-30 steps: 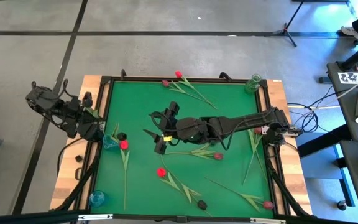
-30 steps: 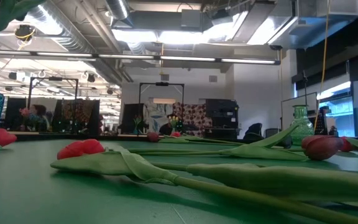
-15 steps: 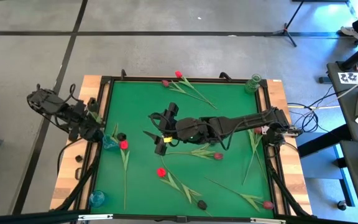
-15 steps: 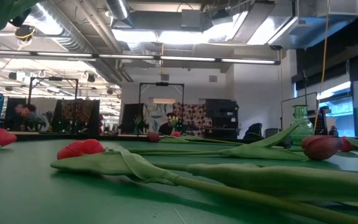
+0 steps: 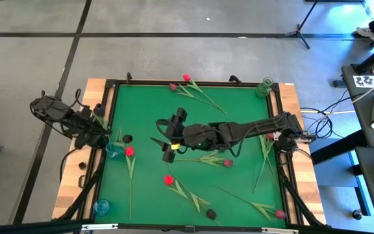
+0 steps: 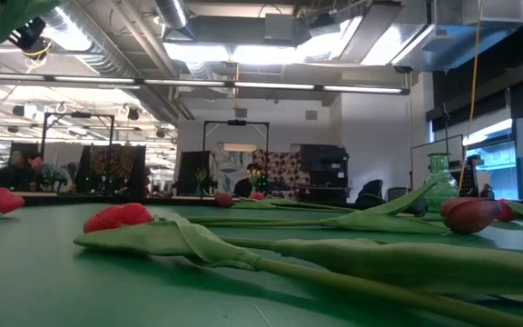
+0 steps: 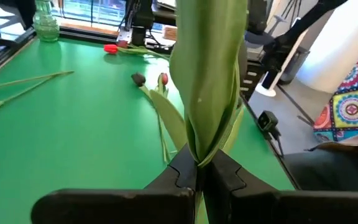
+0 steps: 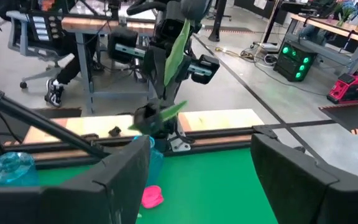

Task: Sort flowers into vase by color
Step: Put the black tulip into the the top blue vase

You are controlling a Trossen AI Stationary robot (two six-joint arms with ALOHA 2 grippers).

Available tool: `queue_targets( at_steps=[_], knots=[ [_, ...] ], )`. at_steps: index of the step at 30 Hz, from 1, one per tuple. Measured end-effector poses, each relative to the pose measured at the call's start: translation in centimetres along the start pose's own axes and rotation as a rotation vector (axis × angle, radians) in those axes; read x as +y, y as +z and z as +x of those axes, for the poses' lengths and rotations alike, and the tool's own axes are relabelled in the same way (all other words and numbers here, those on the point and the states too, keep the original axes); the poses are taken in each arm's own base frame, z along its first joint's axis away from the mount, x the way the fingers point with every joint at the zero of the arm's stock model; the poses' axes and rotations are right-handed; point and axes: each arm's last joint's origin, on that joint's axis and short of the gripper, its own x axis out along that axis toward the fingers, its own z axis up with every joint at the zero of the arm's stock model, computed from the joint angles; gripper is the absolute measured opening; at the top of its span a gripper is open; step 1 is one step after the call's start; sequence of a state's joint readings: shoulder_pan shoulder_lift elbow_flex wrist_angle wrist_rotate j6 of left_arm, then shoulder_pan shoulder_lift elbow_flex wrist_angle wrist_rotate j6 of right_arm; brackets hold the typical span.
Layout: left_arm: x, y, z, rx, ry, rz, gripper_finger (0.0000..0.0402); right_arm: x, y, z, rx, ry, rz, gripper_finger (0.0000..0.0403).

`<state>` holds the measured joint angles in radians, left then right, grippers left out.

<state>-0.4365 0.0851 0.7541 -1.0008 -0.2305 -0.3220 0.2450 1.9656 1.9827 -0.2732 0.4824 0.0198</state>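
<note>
My left gripper (image 7: pixel 199 165) stands at the table's left edge (image 5: pixel 104 135), shut on a tulip with broad green leaves (image 7: pixel 207 74). The tulip's dark head (image 5: pixel 127 139) is up above my left gripper. In the right wrist view the head (image 8: pixel 144 116) is at the top edge, well above the vase. My right gripper (image 5: pixel 161 147) hovers open over the middle of the table, pointing at the vase (image 8: pixel 197 180). Other tulips lie flat on the green mat, with red heads (image 5: pixel 129 151) (image 5: pixel 168 180) and a black one (image 5: pixel 211 213). My left gripper pinches the tulip between its two fingers at the bundled leaves and stem (image 7: pixel 199 152), which rise upward from the fingertips. The flower is lifted clear of the table. How near the head comes to the vase I cannot tell.
A green vase (image 5: pixel 265 86) stands at the far right corner and a blue one (image 5: pixel 100 207) at the near left corner. More tulips lie along the far edge (image 5: pixel 186 78) and the right side (image 5: pixel 265 153). A black frame (image 5: pixel 193 83) rims the mat.
My left arm has come down a little, carrying the tulip with it. In the low view less of the teal vase shows at the picture's left edge than a second ago. My right arm has kept still.
</note>
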Motion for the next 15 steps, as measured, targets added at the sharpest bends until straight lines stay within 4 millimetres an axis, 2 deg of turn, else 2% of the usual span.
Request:
queue_targets(
  at_steps=[6, 15],
  knots=[
    [0.20, -0.40, -0.53, -0.010, -0.027, -0.018, 0.0021, 0.44, -0.16, -0.24, 0.013, -0.002, -0.009, 0.0276],
    [0.27, -0.91, -0.53, 0.052, -0.037, -0.081, 0.0117, 0.44, -0.16, -0.22, 0.014, 0.013, 0.002, 0.0276]
  ],
)
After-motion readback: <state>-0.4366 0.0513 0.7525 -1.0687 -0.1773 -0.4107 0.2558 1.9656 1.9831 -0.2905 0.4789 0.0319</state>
